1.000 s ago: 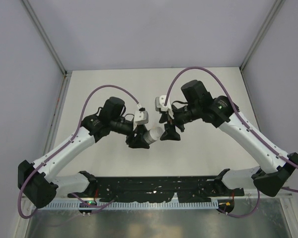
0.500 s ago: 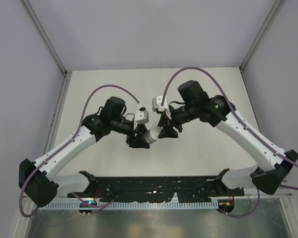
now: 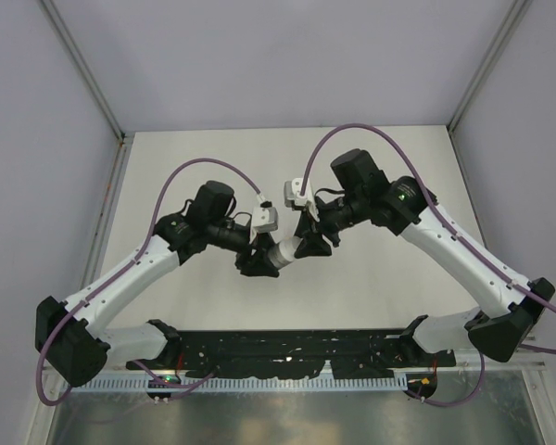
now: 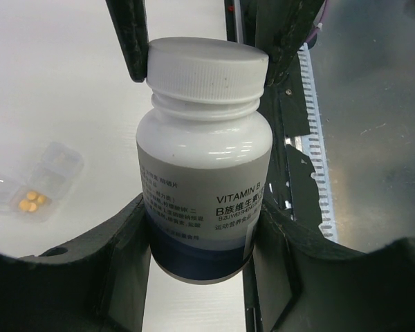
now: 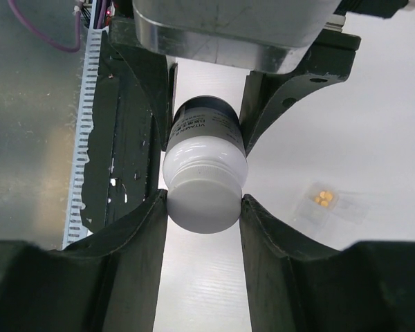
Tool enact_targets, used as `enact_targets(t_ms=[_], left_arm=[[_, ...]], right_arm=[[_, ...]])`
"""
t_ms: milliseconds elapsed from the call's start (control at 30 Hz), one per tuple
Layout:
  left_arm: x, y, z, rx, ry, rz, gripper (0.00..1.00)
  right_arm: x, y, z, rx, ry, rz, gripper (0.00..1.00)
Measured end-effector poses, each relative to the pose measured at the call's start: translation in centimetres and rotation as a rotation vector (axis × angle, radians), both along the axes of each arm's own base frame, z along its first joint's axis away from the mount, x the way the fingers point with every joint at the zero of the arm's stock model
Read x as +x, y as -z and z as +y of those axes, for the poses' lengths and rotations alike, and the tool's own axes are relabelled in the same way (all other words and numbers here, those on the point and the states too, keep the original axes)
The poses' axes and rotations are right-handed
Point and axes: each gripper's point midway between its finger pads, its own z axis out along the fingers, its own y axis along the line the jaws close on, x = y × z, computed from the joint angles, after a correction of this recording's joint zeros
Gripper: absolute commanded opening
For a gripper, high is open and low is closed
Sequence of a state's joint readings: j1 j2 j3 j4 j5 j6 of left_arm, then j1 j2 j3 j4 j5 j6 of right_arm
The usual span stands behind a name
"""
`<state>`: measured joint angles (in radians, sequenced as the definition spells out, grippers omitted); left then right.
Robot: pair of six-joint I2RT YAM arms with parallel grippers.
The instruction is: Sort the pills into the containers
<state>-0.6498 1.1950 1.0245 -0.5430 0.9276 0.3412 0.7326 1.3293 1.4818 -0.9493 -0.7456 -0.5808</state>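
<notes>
While the small white cylindrical plastic bottle [image 3: 283, 252] is held between the two arms, off the pale counter [image 3: 213, 167], the step in hand is judged to be its opening. Its labelled body is pinched near the base by the left gripper [image 3: 259, 262]. Its finely ribbed white plastic cap [image 4: 207, 63] is flanked closely by the fingers of the right gripper [image 3: 312, 246], which appear pressed onto it from both sides. The cap is seated on the neck, so nothing looks unscrewed yet. The small flat clear rectangular plastic packet [image 4: 38, 181] lies on the counter below, off to one side, and a few tiny orange pills [image 4: 29, 201] are seen inside one of its compartments. Whether any pills are in the bottle cannot be told, as its wall is not seen through. A twist of the right wrist about the bottle's axis is called for next. The left grip should be firm enough that the body is not spun along with the cap, and the cap should then be drawn straight off.
</notes>
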Motion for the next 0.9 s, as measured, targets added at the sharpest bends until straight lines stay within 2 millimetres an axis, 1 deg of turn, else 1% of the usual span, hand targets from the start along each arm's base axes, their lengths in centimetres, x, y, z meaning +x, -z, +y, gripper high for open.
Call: enact_targets(t_ms=[167, 467, 700, 900], left_arm=[[0.3, 0.3, 0.2, 0.014, -0.013, -0.015, 0.0], [0.8, 0.8, 0.5, 0.024, -0.062, -0.043, 0.0], [1.9, 1.7, 0.9, 0.067, -0.141, -0.04, 0.0], [3.5, 2.4, 1.2, 0.103, -0.237, -0.061, 0.0]], right_arm=[[0.2, 0.3, 0.1, -0.001, 0.0, 0.027, 0.18], [0.6, 0.9, 0.4, 0.007, 0.009, 0.108, 0.17], [1.9, 2.1, 0.8, -0.007, 0.056, 0.187, 0.17], [3.7, 2.8, 1.1, 0.009, 0.108, 0.281, 0.16]])
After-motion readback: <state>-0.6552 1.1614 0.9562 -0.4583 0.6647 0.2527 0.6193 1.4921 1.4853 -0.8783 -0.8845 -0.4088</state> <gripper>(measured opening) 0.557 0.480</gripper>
